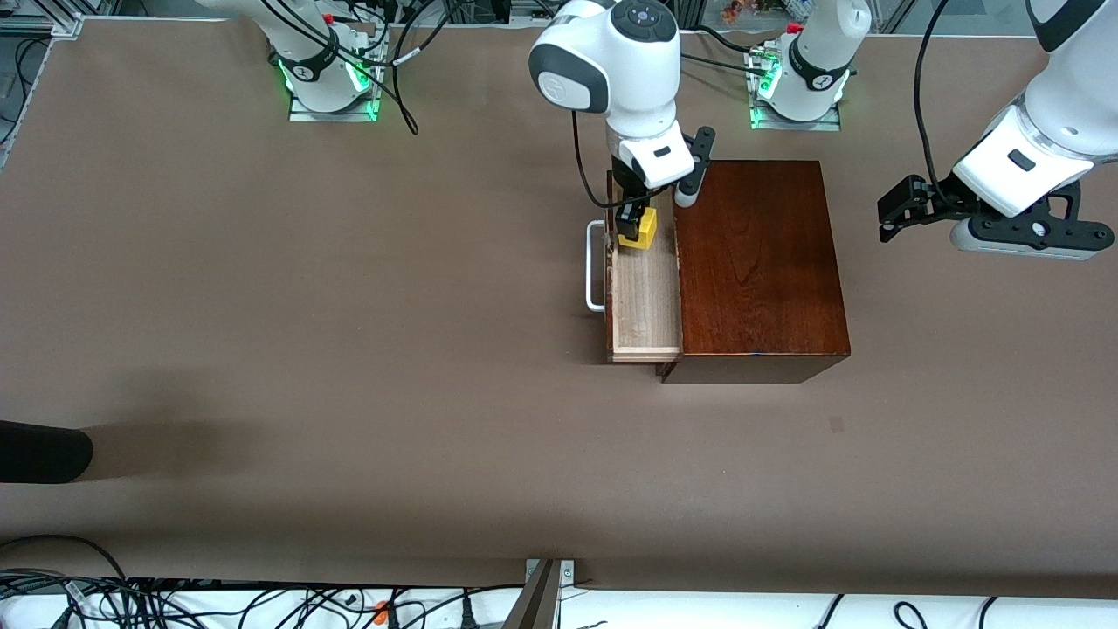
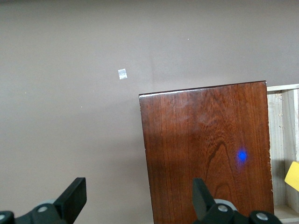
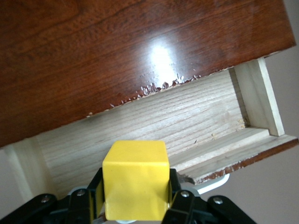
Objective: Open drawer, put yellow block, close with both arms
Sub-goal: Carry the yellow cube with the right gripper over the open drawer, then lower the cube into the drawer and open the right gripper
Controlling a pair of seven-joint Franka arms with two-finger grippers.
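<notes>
The drawer [image 1: 646, 297] stands pulled out of the dark mahogany box [image 1: 760, 262] toward the right arm's end of the table, its pale wood tray bare and its white loop handle [image 1: 596, 266] outermost. My right gripper [image 1: 631, 223] is shut on the yellow block [image 1: 642, 229] and holds it over the part of the tray farthest from the front camera. In the right wrist view the yellow block [image 3: 135, 186] sits between the black fingers [image 3: 177, 196], over the tray floor [image 3: 154, 121]. My left gripper [image 1: 900, 210] hangs open over the table beside the box, toward the left arm's end, and waits.
A dark object [image 1: 44, 452] pokes in at the table's edge at the right arm's end, near the front camera. A small tape mark [image 1: 837, 425] lies on the table nearer the camera than the box. Cables [image 1: 175, 603] run along the near edge.
</notes>
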